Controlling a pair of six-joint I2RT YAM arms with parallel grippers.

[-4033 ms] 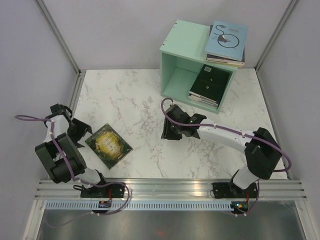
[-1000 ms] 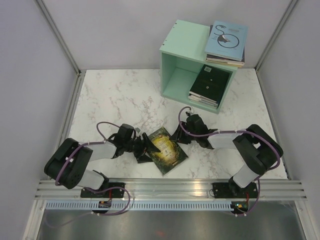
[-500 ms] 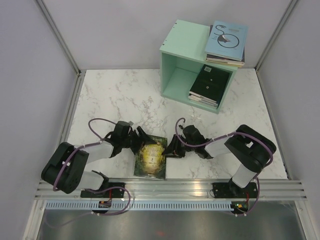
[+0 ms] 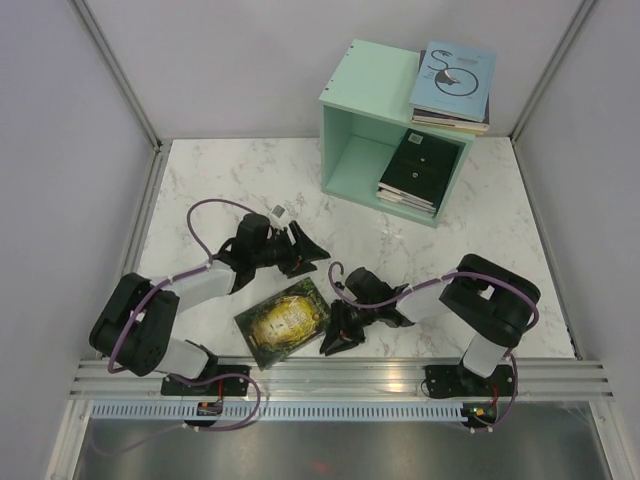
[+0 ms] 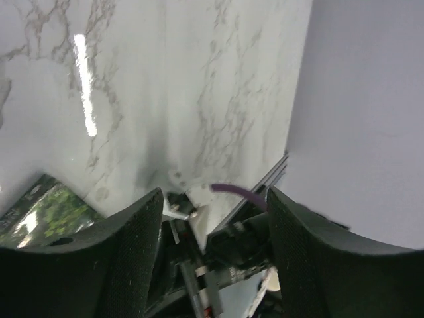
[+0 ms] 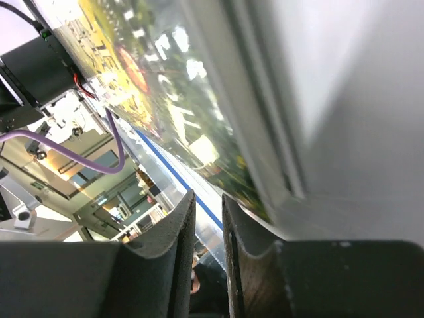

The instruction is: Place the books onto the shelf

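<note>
Now that left fingers (image 5: 126,265) have backed off, spread & empty, green-gold book (image 4: 283,320) lies on tabletop (image 4: 230,190), well apart from shelf (image 4: 365,80), w/ right fingers (image 6: 156,265) narrowed at its edge, can't tell if gripping, so pickup looks theirs.

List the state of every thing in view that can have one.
green-gold book: flat on the table, not shelved.
left gripper: open, empty.
right gripper: jaws nearly together at the book's edge; grip unclear.
shelf: upright, opening facing the near edge.
black-topped stack: flat inside the shelf.
blue-topped stack: on the shelf's roof.
</note>
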